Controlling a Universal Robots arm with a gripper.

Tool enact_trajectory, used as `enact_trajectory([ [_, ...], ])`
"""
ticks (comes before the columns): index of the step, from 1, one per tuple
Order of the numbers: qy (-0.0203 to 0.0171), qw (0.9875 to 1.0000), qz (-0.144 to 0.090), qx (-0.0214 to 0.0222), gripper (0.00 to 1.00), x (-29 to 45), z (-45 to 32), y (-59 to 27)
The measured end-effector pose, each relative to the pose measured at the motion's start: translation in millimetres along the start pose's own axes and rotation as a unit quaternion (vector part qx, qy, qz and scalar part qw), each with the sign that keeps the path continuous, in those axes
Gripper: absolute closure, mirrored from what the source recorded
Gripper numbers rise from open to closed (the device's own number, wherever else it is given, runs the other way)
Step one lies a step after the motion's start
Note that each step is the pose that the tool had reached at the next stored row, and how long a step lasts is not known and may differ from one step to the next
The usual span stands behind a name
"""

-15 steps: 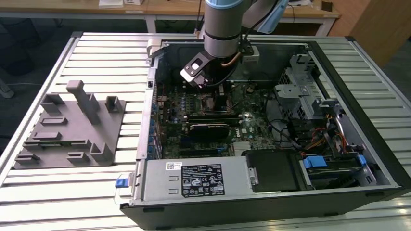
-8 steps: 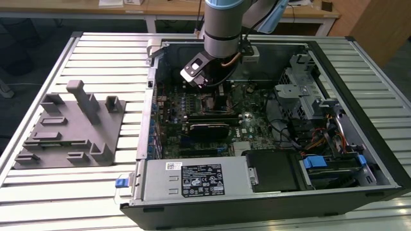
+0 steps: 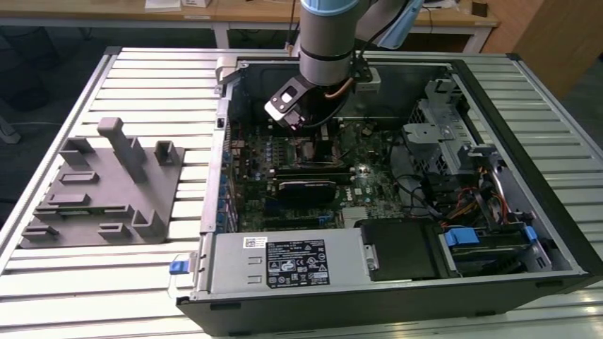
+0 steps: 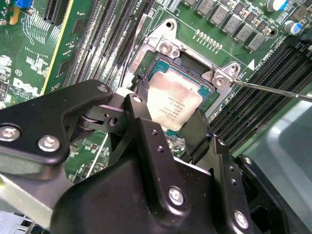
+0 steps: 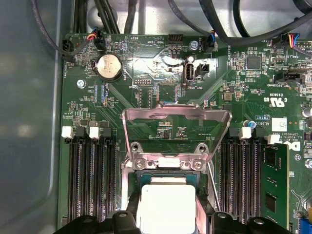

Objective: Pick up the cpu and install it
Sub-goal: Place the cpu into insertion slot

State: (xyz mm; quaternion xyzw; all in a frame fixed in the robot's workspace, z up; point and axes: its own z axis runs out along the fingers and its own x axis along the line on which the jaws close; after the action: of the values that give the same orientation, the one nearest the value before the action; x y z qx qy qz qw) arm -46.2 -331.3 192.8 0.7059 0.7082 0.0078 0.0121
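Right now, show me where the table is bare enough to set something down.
Bare table: between the grey tray and the table's near edge, and beyond the computer case at the exterior view's right. Crowded inside the case: gripper, cpu, cables.

This is looking like a robotics workshop; an opened computer case (image 3: 377, 307) is lying on a slatted metal bench (image 3: 141, 85); wooden desks (image 3: 254, 10) are standing behind it.

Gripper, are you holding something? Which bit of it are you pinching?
Yes. The gripper holds the cpu, with its fingers pinching two opposite edges of the silvery chip, right over the open socket.
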Motion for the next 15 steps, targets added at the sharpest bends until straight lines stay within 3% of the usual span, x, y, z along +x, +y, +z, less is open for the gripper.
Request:
enact_trajectory([
  [7, 0.0011, 1.0, 0.0, -0.0004, 0.46, 0.3, 0.5, 0.1],
  [9, 0.0005, 1.0, 0.0, -0.0004, 0.46, 0.2, 0.5, 0.1],
  [10, 0.0001, 1.0, 0.0, 0.0, 0.4, 0.0, 0.1, 0.0],
  [15, -0.0001, 1.0, 0.0, 0.0001, 0.4, -0.1, -1.6, 0.0],
])
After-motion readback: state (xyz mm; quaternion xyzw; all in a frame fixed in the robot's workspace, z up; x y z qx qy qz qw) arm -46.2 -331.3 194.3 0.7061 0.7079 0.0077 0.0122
